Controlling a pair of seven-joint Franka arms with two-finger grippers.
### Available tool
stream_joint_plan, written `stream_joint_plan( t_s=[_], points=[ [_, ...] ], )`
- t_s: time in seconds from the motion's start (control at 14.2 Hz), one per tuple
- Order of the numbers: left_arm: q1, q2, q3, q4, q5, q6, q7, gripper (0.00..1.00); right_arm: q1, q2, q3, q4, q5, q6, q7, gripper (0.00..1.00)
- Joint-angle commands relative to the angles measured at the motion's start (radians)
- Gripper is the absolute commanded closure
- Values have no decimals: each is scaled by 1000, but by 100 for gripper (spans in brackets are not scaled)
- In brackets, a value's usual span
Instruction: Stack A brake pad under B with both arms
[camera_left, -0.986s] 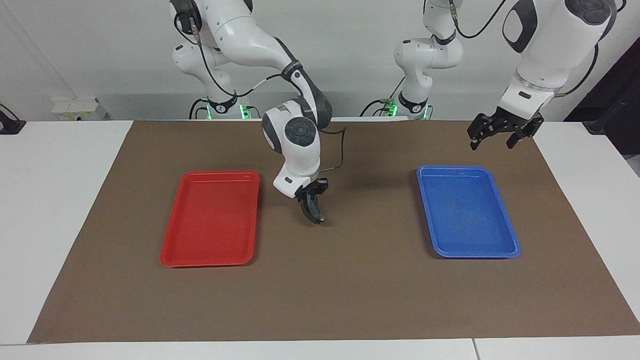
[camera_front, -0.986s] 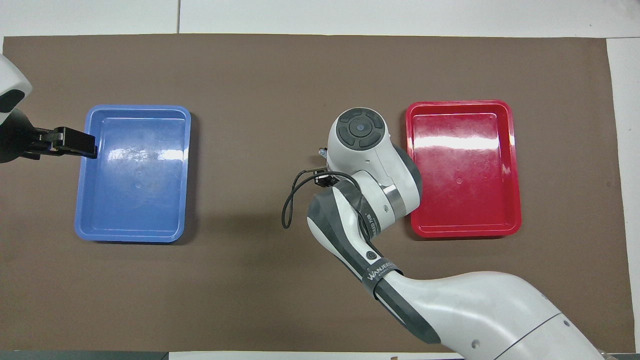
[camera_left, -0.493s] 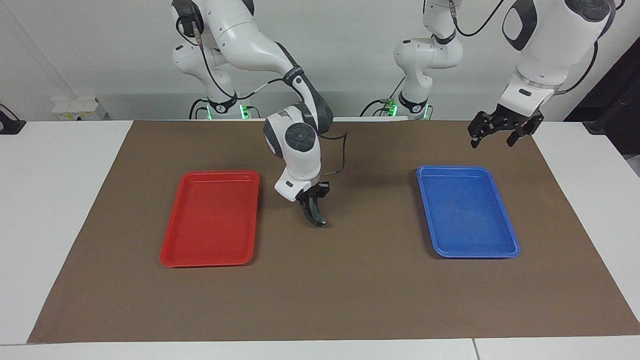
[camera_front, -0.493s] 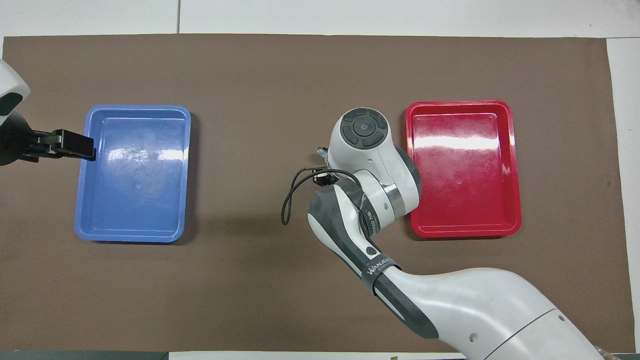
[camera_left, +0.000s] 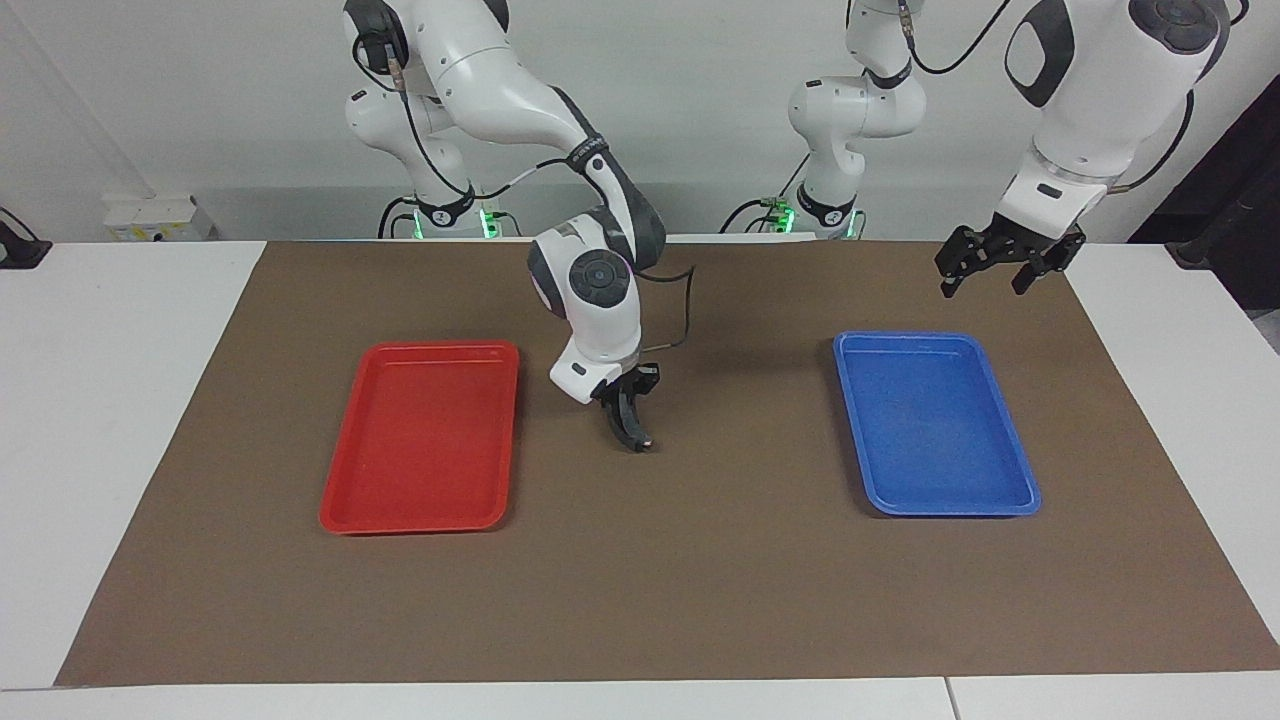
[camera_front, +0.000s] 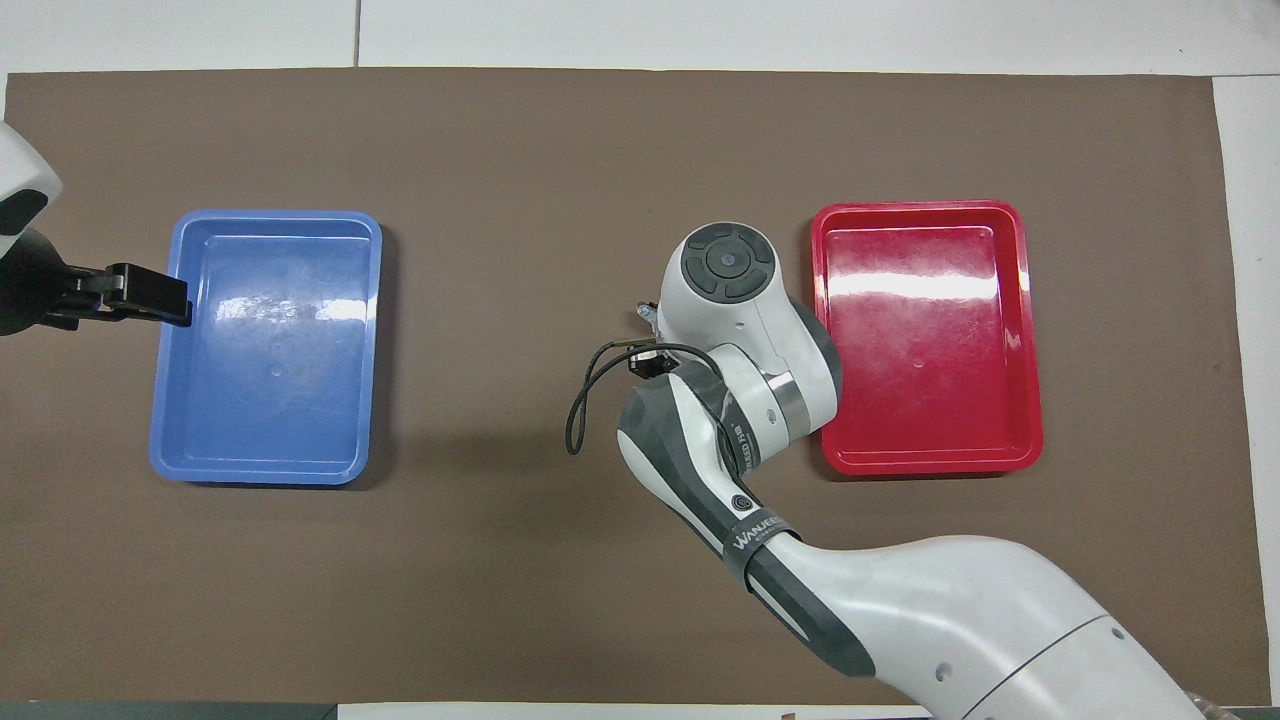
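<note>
Your right end effector grips B, hanging just above the surface at three o'clock of the red tray. The brake pad isn't visible from overhead, so judge the set-down carefully. The left end effector waits with fingers spread at one o'clock of the blue tray.

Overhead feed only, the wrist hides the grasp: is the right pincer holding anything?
Observer: Yes. In the facing view, the right pincer is shut on B, a black curved pad hanging downward over the mat between the trays.
Operator: Touching down?
Observer: Its lower tip is at or just above the mat; I cannot tell if it makes contact.
Operator: Left pincer height?
Observer: The left pincer waits open and empty, raised well clear of the blue tray.
</note>
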Motion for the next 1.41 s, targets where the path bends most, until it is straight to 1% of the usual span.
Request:
stream_joint_plan(
  t_s=[0.0, 0.21, 0.42, 0.63, 0.7, 0.77, 0.85, 0.92, 1.06, 1.2, 1.34],
  points=[
    [10, -33, -4, -33, -14, 9, -32, 0, -6, -27, 6, -29, 13, 8, 3, 100],
    [7, -36, -7, -38, -14, 6, -31, 0, -5, -28, 6, -46, 13, 19, -2, 100],
    [13, -47, -7, -65, -14, 6, -15, 0, -5, -31, 6, -55, 13, 21, -2, 97],
    [17, -47, -4, -65, -14, 26, -17, 0, -6, -31, 6, -56, 13, 21, -2, 82],
    [17, -47, -7, -65, -14, 24, -21, 0, -6, -31, 6, -56, 13, 21, 0, 75],
    [19, -47, -7, -65, -14, 24, -26, 0, -6, -31, 6, -56, 13, 22, 0, 60],
    [19, -47, -7, -65, -14, 26, -28, 0, -6, -31, 6, -56, 13, 27, 0, 31],
    [19, -47, -7, -65, -14, 26, -29, 0, -5, -31, 6, -53, 13, 28, 4, 0],
    [26, -47, -9, -58, -14, 27, -25, 0, -3, -36, 6, -32, 13, 16, 6, 0],
    [33, -47, -9, -64, -14, 27, -18, 0, -17, -74, 4, -23, 8, 7, 3, 0],
    [52, -52, -12, -70, -14, 9, -15, 0, -37, -132, -4, -23, 4, -2, 0, 0]
  ],
)
